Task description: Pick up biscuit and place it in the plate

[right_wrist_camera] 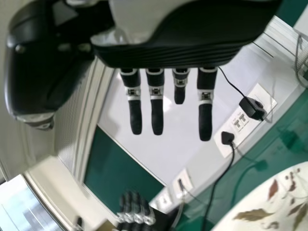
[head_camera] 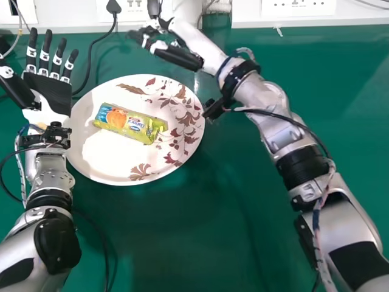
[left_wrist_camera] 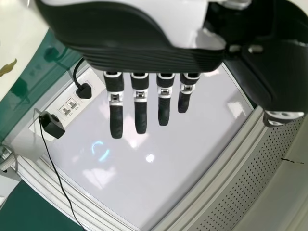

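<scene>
Reading the table (head_camera: 243, 243) from its near edge outward, we first meet our left arm (head_camera: 48, 194) coming in at seven o'clock and our right arm (head_camera: 304, 161) from four. Beyond, toward ten o'clock from the middle of the head view, lies the plate (head_camera: 106, 167), and the biscuit (head_camera: 129, 123) rests flat in it, near its centre, its wrapper running roughly from ten to four o'clock and well inside the rim. We judge the placing done, so the step in hand is a tidy retreat. Around the plate, our left hand (head_camera: 53, 91) lies by ten o'clock with its fingers (left_wrist_camera: 116, 120) straight and nothing in them; we would leave it idle. Farther out, past the rim at one o'clock, our right hand (head_camera: 182, 58) is open too, fingers (right_wrist_camera: 205, 120) extended and empty. The dark fitting (head_camera: 214, 109) on the right wrist is close to the rim at two to three o'clock; we cannot tell whether they touch. To finish well, we should lift that wrist a little first, then ease the arm toward four o'clock, never sweeping across the plate. Pushing outward would be worse: at twelve o'clock, a black plug (head_camera: 113, 6) and its cable could snag our fingers.
</scene>
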